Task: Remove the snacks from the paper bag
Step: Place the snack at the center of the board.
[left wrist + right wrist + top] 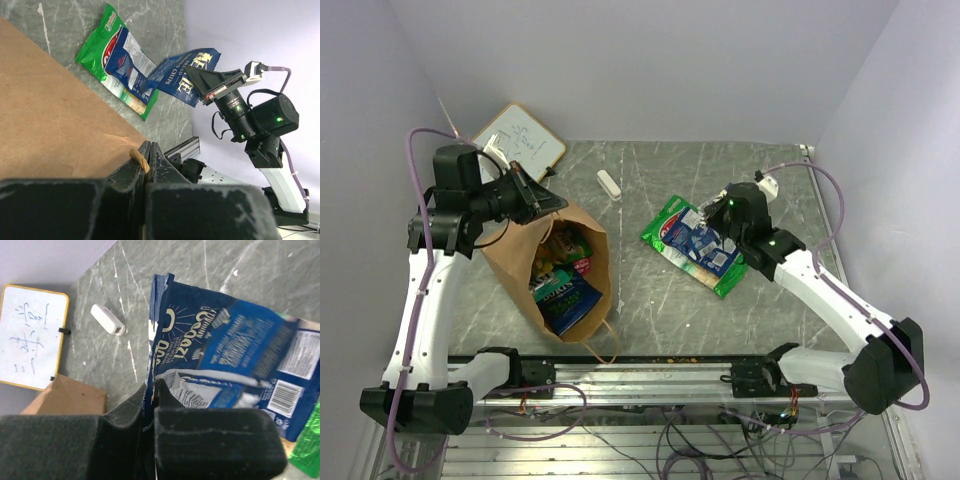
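The brown paper bag (520,262) lies on the table's left side with its mouth facing right. Several snacks show inside it: a multicoloured packet (560,245), a blue-green one (567,297) and a tiny red one (583,266). My left gripper (550,203) is shut on the bag's twisted handle (139,159), beside the bag's wall (50,125). At centre right a green packet (665,228) lies flat on the table. My right gripper (702,217) is shut on the edge of a blue packet (225,350) and holds it just over the green packet (97,50).
A wood-framed whiteboard (520,140) leans at the back left corner. A small white block (609,184) lies on the table behind the bag. Walls close in on three sides, and the arms' rail (640,375) runs along the near edge.
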### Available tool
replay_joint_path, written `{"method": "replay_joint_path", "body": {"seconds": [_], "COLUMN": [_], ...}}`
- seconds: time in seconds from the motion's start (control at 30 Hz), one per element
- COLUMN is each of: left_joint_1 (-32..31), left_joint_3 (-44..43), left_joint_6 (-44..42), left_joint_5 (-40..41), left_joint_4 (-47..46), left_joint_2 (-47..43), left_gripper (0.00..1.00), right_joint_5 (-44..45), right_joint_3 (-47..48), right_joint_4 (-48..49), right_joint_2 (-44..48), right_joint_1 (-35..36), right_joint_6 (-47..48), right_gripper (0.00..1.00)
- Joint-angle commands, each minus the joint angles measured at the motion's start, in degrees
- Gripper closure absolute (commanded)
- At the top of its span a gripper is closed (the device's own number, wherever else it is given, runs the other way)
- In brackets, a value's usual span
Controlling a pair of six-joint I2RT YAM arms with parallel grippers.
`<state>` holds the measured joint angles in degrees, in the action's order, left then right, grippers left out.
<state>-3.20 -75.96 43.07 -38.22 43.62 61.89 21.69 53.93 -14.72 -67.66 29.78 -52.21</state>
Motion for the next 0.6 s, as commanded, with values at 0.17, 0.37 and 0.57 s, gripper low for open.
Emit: {"method": "replay_joint_path", "body": {"seconds": [0.17,0.37,0.57], "left_joint_1": [0.12,0.13,0.11], "left_joint_3": [-1.85,-2.97,-2.25], "left_joint_6": [-1.01,-2.53,-0.83], "left_joint_5": [-0.68,0.22,1.26], "left_joint_4": [-0.66,1.09,0.86], "left_joint_2": [0.69,0.68,-1.49], "left_gripper": [0.93,0.93,0.93], "right_joint_5": [-9.38,-12.28,-12.86], "right_joint_3": [4.73,4.53,3.98], "right_joint_4": [8.15,17.24,17.49], "right_joint_2": [-7.59,-11.54,-13.59], "right_joint_1": [-2.9,-3.14,-4.21], "right_joint_6": [-9.19,-11.7,-16.98], "right_gripper": [1.0,1.0,1.0]}}
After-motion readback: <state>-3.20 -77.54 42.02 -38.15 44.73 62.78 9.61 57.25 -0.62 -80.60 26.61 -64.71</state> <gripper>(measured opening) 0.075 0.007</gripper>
